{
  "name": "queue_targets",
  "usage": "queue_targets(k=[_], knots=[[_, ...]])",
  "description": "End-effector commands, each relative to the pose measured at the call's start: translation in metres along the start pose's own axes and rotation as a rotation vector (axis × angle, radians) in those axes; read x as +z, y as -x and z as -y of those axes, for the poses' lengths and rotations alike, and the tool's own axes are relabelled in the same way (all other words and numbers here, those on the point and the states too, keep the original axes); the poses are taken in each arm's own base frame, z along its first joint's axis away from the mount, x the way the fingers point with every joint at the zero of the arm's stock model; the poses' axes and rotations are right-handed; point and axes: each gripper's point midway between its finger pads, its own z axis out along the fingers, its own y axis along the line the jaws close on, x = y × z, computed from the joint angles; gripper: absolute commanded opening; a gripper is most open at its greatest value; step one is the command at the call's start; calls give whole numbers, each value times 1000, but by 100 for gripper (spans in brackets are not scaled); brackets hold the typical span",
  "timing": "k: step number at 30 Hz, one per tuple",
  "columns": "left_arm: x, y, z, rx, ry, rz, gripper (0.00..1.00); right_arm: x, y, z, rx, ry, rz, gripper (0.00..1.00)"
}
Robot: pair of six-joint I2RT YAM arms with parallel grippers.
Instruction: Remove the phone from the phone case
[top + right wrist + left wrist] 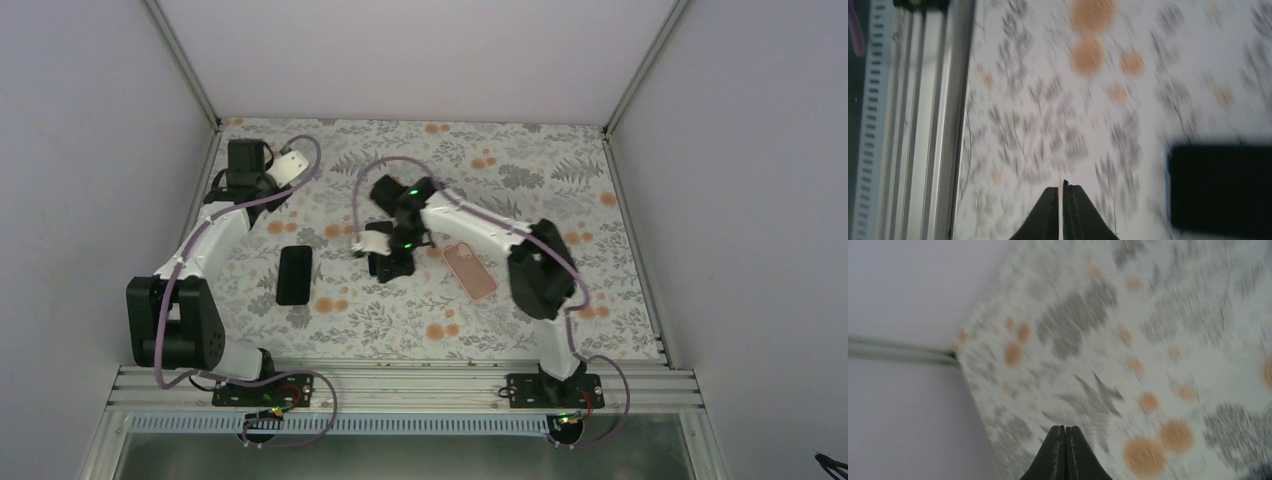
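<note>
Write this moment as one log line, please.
black rectangular phone: bare on floral table | pink phone case: lying apart, empty | left gripper: shut, empty | right gripper: shut, empty

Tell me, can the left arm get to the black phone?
Probably yes. The phone lies flat in the open, nothing on it. The left gripper, shut, is near the far left corner, with only table between them.

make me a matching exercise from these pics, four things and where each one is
1 black rectangular phone
2 pink rounded phone case
3 left gripper
4 right gripper

A near the far left corner of the flowered table
B between the phone and the case
C lying right of the middle
D lying left of the middle

Pairs: 1-D, 2-C, 3-A, 4-B
</note>
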Motion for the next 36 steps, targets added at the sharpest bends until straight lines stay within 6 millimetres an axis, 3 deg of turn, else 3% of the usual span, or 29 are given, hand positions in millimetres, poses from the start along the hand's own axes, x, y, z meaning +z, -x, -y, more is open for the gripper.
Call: queue_targets(k=[1,4,7,11,14,17,24,29,36], knots=[[24,-47,48,40,-183,-34,2,46,59,-16,-124,98,48,3],[42,-73,80,13,-316,-99,2,78,94,-21,-190,109,66,3],[55,-87,97,-25,-391,-125,2,108,127,-25,-241,116,78,3],[63,-98,100,-49,-392,-131,2,148,141,-33,-250,146,74,3],[69,-114,105,-56,-405,-159,2,162,149,-37,-242,164,112,3],[72,-129,117,-55,-449,-185,2,171,154,-34,-220,149,138,3],[75,-145,151,-48,-583,-212,2,183,168,7,-172,-53,192,3],[73,-158,173,-55,-657,-240,2,192,155,27,-115,-121,162,3],[51,-177,189,-1,-736,-304,2,151,123,59,-13,-224,178,3]])
